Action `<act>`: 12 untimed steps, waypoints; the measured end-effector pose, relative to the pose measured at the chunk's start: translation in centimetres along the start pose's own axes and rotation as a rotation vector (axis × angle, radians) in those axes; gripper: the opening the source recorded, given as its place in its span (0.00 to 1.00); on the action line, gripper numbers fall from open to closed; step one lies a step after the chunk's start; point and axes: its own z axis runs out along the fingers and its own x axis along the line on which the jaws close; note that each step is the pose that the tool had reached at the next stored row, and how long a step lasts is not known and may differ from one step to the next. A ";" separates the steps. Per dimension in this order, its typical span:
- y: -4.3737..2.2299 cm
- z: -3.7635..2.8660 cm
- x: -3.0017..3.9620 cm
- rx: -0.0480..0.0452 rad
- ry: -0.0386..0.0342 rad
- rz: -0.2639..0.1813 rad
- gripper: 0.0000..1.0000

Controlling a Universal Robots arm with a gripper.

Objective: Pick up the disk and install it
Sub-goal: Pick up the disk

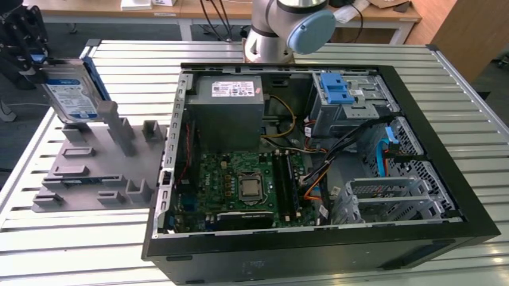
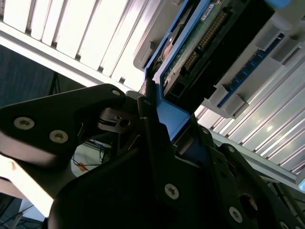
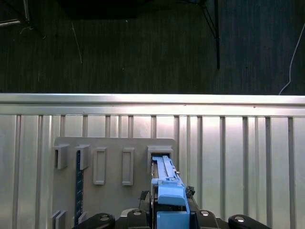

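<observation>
With the gripper [image 1: 33, 65] clamped on the upright disk [image 1: 71, 96] at the grey rack's [image 1: 87, 173] end slot, the pull probably wants to run straight along the slot walls so the blue carrier frame [image 2: 174, 119] does not snag.

A ribbed metal table [image 1: 80, 250] is standing as the work surface. Its pale slats are reflecting light in bright bands, strongest along the raised edge rail [image 3: 143, 99] in the first wrist view. Beyond that rail, a dark floor [image 3: 143, 47] is lying in shadow. In the exterior view, light wooden desks [image 1: 87, 11] on white legs are standing behind the table, with black cables [image 1: 213, 18] hanging beside them. A brown wooden panel [image 1: 469, 30] is standing at the exterior view's right.
</observation>
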 end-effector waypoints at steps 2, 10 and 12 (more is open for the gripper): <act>0.00 -0.12 0.00 0.0001 0.0000 0.000 0.36; 0.02 -0.75 -0.01 0.0000 0.0000 0.000 0.36; 0.02 -0.91 -0.01 0.0001 0.0000 0.000 0.36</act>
